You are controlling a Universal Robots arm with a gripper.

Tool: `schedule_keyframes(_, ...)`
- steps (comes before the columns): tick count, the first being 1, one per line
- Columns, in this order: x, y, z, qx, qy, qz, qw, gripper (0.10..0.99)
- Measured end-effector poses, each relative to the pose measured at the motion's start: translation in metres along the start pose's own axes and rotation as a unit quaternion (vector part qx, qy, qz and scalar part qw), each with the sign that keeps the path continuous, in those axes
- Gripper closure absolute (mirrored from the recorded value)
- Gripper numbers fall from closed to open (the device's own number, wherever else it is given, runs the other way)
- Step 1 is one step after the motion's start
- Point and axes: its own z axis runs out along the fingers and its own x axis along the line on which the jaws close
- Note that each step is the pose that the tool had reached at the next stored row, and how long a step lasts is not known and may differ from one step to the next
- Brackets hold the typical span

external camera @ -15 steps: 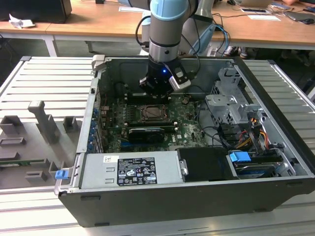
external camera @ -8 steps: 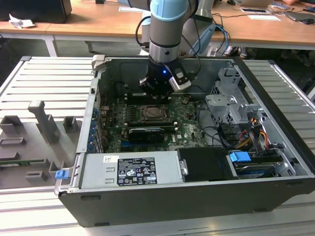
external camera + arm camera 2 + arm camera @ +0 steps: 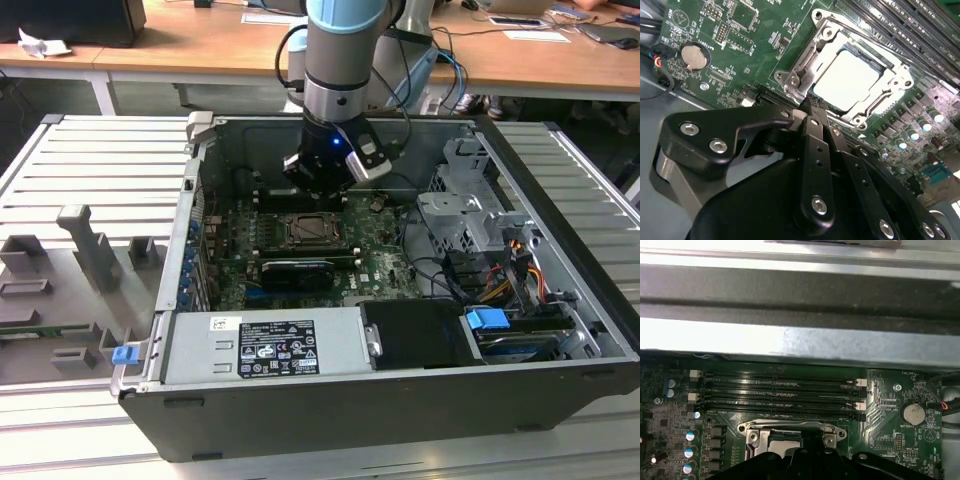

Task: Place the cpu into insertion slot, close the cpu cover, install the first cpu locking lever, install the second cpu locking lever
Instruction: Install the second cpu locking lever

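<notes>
Cpu [image 3: 847, 80]: pale square seated in the insertion slot [image 3: 875, 62], cpu cover [image 3: 805, 65] closed over it.
Gripper [image 3: 807, 102]: jaws pressed together beside the cover's edge.

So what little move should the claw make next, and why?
Probably a small push down at the cover's corner, toward a locking lever. The cpu already sits under the cover, which lies flat, and the claw hangs right at that corner. Whether any lever is latched I cannot tell.

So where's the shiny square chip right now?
The cpu sits in the insertion slot on the green motherboard, framed by the silver cpu cover, in the second wrist view; the gripper hovers beside it.
</notes>
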Motion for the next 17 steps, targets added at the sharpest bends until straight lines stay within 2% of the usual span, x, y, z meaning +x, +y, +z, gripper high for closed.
schedule_keyframes(2,0.0001,-0.0021,-0.0003,0.0002,0.0001,0.000,1.0000,0.980)
schedule_keyframes(6,0.0006,-0.0112,-0.0011,0.0002,0.0002,0.000,1.0000,0.980)
schedule_keyframes(9,0.0003,-0.0128,-0.0016,0.0000,0.0031,0.000,1.0000,0.980)
schedule_keyframes(12,0.0004,-0.0130,-0.0033,0.0001,0.0035,0.000,1.0000,0.980)
schedule_keyframes(15,0.0003,-0.0124,-0.0097,0.0001,0.0035,0.000,1.0000,0.980)
schedule_keyframes(17,0.0002,-0.0129,-0.0114,-0.0001,0.0034,0.000,1.0000,0.980)
